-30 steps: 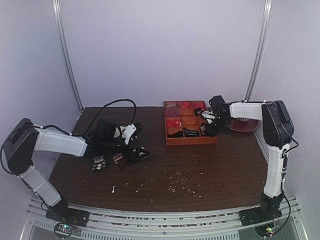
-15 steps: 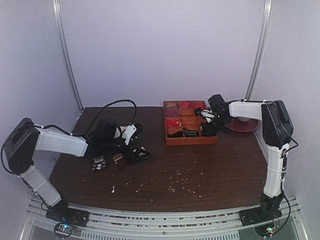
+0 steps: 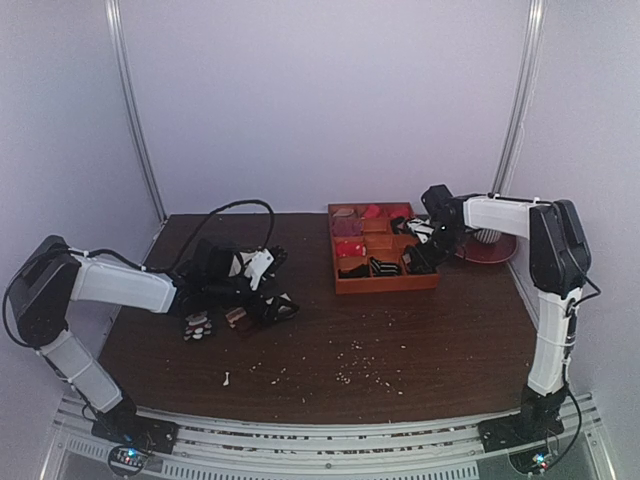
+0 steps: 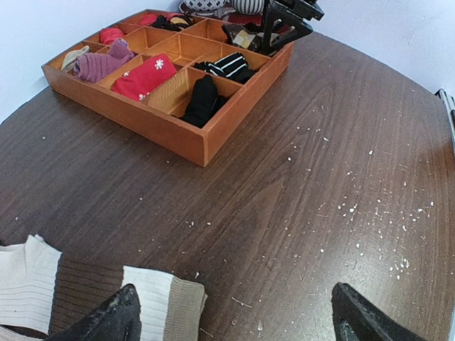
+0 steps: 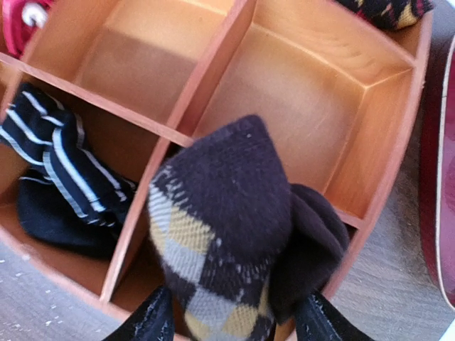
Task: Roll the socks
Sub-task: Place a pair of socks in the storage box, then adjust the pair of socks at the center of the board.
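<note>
No text, label, brand or number can be read in any view. The only mark close to a sign is a small white snowflake figure on the red sock [image 4: 142, 78] in the tray [image 4: 142, 122], and it is a pattern, not a letter.

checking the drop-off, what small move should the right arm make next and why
Probably open the right gripper fully and lift straight up: the rolled socks are already at the tray's corner compartment, between the gripper's fingers. Whether they are gripped is unclear.
</note>
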Controlling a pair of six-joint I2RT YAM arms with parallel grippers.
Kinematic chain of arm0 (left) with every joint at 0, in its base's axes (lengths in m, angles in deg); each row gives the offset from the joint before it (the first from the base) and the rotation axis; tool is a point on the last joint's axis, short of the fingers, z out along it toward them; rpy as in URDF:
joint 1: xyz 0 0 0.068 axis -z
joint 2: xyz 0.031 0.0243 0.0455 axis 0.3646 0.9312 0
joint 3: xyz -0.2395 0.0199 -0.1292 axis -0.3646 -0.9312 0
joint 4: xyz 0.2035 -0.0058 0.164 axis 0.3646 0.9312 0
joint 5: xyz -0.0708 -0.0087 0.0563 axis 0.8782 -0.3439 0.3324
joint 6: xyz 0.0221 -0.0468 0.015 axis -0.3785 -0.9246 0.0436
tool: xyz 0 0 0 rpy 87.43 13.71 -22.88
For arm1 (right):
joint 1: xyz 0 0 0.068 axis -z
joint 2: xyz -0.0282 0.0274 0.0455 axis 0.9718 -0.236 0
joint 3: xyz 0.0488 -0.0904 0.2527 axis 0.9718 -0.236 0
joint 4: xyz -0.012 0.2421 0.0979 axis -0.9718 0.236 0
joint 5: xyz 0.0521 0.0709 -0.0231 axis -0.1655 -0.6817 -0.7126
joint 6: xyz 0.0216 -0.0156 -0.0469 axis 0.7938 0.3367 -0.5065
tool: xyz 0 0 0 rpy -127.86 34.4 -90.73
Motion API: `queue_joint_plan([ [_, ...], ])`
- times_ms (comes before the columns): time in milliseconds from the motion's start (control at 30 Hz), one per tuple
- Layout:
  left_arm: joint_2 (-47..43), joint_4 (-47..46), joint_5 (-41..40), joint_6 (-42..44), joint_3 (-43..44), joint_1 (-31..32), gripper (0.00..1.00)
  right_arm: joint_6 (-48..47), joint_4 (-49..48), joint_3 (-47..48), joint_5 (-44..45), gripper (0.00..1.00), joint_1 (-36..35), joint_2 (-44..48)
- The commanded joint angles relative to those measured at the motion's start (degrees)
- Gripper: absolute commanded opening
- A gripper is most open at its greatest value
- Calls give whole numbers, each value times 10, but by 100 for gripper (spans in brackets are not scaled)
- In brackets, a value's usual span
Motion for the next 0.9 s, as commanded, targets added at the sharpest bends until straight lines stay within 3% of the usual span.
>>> queue_joint_plan([
  [0, 9, -9, -1, 11, 22, -1, 92, 6, 10, 3, -25, 60, 7, 52],
  [267, 10, -6, -1, 13, 25, -1, 92, 11, -6, 18, -23, 61, 7, 79],
  [500, 13, -7, 4, 13, 25, -1, 92, 6, -5, 24, -50, 58, 7, 36],
  [767, 11, -2, 5, 14, 22, -1, 92, 12, -39, 27, -45, 42, 7, -15],
  [867, 13, -3, 6, 13, 20, 0, 92, 21, -40, 21, -28, 27, 7, -24],
])
